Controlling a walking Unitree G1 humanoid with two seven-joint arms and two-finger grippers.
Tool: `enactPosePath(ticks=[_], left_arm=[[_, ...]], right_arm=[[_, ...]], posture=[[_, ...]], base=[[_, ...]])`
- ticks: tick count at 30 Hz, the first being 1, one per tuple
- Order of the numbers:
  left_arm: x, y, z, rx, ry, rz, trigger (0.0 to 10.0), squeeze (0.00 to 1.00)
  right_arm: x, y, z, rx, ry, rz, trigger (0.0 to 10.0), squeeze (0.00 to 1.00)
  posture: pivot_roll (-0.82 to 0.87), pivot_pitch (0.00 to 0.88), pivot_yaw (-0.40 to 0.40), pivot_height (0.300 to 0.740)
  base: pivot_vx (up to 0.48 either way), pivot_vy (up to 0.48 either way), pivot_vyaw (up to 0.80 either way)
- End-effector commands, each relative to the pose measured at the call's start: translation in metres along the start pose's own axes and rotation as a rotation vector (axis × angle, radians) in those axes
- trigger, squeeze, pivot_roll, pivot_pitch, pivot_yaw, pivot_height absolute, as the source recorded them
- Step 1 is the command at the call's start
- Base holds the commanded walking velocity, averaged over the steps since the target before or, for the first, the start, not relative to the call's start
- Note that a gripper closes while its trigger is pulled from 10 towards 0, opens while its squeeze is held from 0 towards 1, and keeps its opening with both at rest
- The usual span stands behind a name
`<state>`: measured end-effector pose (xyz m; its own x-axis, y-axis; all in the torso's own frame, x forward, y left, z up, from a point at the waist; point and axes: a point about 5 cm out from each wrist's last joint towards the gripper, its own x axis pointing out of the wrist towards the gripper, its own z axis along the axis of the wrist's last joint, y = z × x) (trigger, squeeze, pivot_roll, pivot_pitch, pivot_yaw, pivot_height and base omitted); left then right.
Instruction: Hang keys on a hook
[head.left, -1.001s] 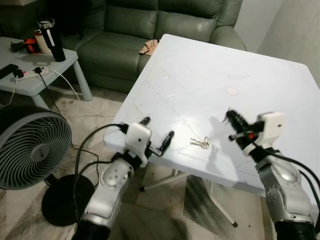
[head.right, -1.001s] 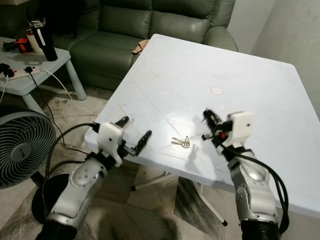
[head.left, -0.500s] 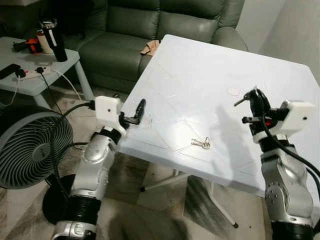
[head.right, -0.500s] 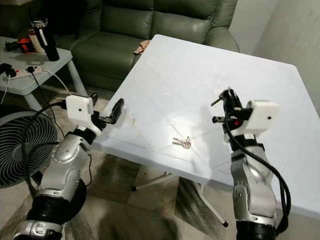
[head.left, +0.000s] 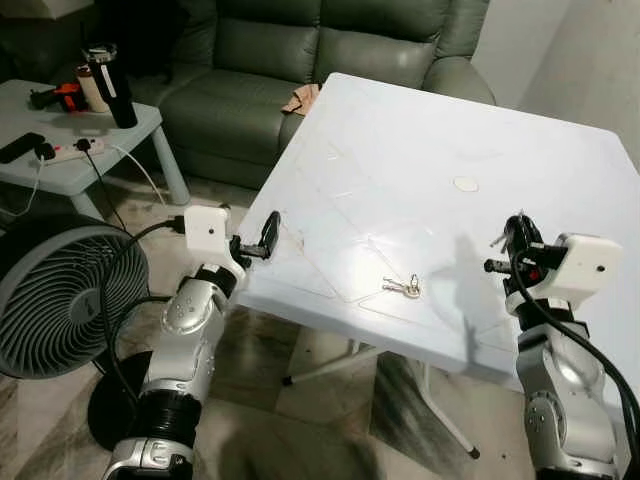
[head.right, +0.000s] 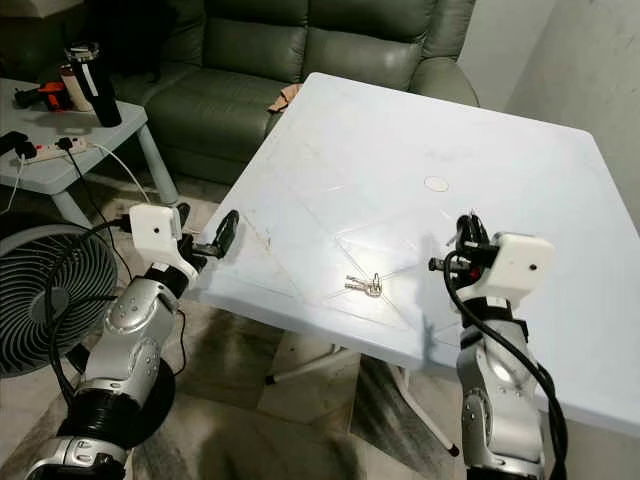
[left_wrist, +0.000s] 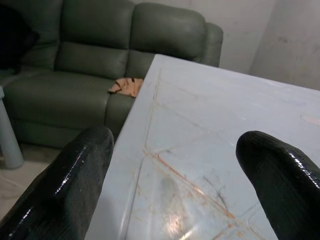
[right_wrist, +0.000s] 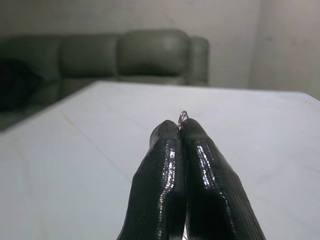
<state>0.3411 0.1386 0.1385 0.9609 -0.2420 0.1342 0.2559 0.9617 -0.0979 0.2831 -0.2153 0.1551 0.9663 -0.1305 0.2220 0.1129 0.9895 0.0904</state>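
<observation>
A small bunch of silver keys (head.left: 402, 287) lies flat on the white table (head.left: 420, 150), near its front edge. My right gripper (head.left: 514, 240) hovers above the table to the right of the keys. It is shut, and a thin metal ring (right_wrist: 182, 118) pokes out between its fingertips. A thin metal piece (head.left: 497, 240) sticks out beside them. My left gripper (left_wrist: 185, 170) is open at the table's left edge, well to the left of the keys, with its two black fingers (left_wrist: 82, 165) spread wide and nothing between them.
A green sofa (head.left: 300, 50) with an orange cloth (head.left: 297, 97) stands behind the table. At the left are a low side table (head.left: 70, 150) with a bottle and power strip, and a floor fan (head.left: 60, 290). A small round disc (head.left: 465, 184) lies on the table.
The right gripper's fingers were shut a second ago and are still shut now; it rose, then dropped a little. The left arm swung up to the table's left edge. The keys stayed put.
</observation>
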Motion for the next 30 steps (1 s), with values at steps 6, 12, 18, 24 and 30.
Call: enactPosePath(ticks=[6, 12, 18, 24, 30], left_arm=[[0.004, 0.005, 0.003, -0.023, -0.014, 0.039, 10.0, 0.0], [0.006, 0.008, 0.004, -0.014, -0.015, 0.054, 10.0, 0.0], [0.01, 0.01, 0.005, -0.029, 0.005, 0.069, 10.0, 0.0], [0.013, 0.009, 0.006, -0.017, 0.006, 0.063, 10.0, 0.0], [0.014, 0.01, 0.008, -0.003, 0.003, 0.064, 10.0, 0.0]], right_arm=[[-0.002, -0.006, -0.003, -0.005, 0.019, -0.079, 10.0, 0.0], [-0.001, -0.009, -0.004, -0.043, 0.044, -0.096, 10.0, 0.0], [0.002, -0.007, -0.006, -0.078, 0.061, -0.079, 10.0, 0.0], [0.004, -0.001, -0.006, -0.087, 0.063, -0.064, 10.0, 0.0], [0.003, 0.004, -0.006, -0.085, 0.062, -0.046, 10.0, 0.0]], posture=[[0.02, 0.066, -0.034, 0.74], [0.02, 0.07, -0.033, 0.74], [0.02, 0.069, -0.032, 0.74], [0.03, 0.071, -0.03, 0.74], [0.03, 0.072, -0.03, 0.74]], base=[[0.0, 0.0, 0.0], [0.0, 0.0, 0.0], [0.0, 0.0, -0.39], [0.0, 0.0, -0.71], [0.0, 0.0, -0.72]])
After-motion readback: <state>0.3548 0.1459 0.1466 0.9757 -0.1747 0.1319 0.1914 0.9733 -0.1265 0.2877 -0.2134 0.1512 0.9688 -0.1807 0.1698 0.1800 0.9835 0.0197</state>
